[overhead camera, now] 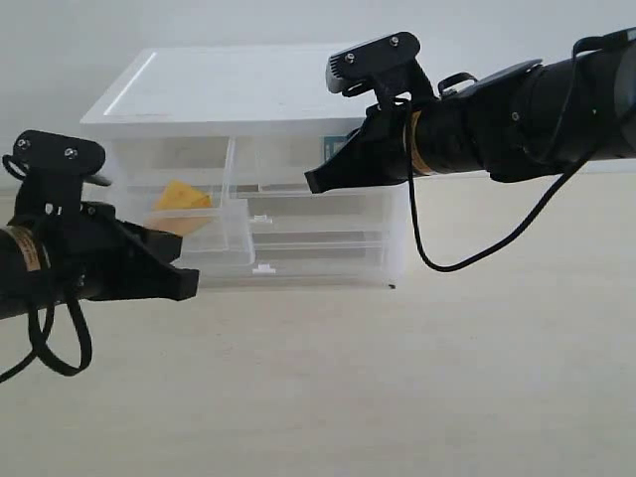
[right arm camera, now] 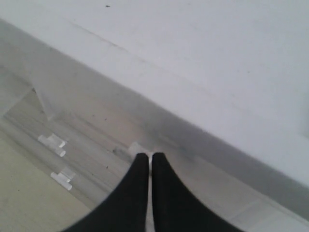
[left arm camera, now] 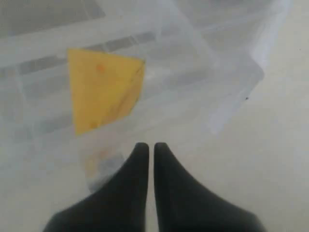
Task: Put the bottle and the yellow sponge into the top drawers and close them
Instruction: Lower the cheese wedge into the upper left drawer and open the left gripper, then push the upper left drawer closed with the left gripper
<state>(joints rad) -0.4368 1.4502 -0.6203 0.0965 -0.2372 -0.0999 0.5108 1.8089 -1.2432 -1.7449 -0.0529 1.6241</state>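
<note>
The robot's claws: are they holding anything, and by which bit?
Nothing. The left gripper is shut and empty; the yellow sponge lies loose in the open drawer. The right gripper is shut and empty too.

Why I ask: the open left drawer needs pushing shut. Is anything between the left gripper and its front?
Nothing visible. The left gripper, jaws shut, sits just before the open drawer front, with no object between them. The sponge lies inside, behind that front.

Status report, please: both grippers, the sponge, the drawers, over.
Left gripper shut, empty, before open left translucent top drawer. Orange-yellow wedge sponge inside it. Right gripper shut at right top drawer front. Bottle inside that drawer.
</note>
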